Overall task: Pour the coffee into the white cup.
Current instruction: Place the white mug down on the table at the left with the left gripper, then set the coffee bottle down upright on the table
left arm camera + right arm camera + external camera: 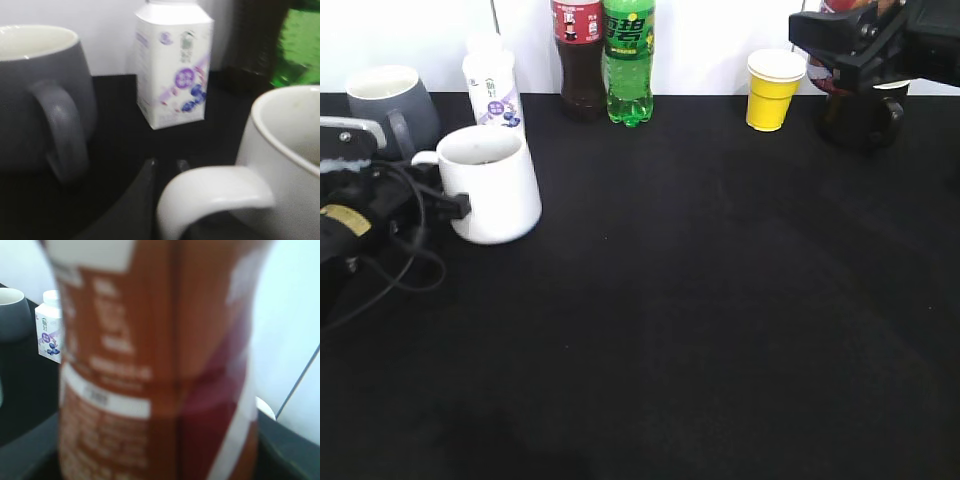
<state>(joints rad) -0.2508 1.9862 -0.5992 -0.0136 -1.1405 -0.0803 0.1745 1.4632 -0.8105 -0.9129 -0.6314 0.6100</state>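
The white cup [498, 185] stands on the black table at the left, its loop handle facing left. My left gripper [455, 206] is at that handle. In the left wrist view its dark fingers [166, 167] sit tight against the white handle [215, 192], shut on it. The coffee bottle [155, 365] fills the right wrist view with its brown, red and white label, blurred. In the exterior view a dark mug [860, 122] shows at the far right under my right gripper [860, 48], which is closed round the bottle's upper part. The fingertips are hidden.
A grey mug [382, 95] and a white milk bottle [492, 85] stand behind the white cup. A cola bottle [578, 60] and a green soda bottle [628, 60] stand at the back middle. A yellow paper cup [773, 90] stands left of the coffee bottle.
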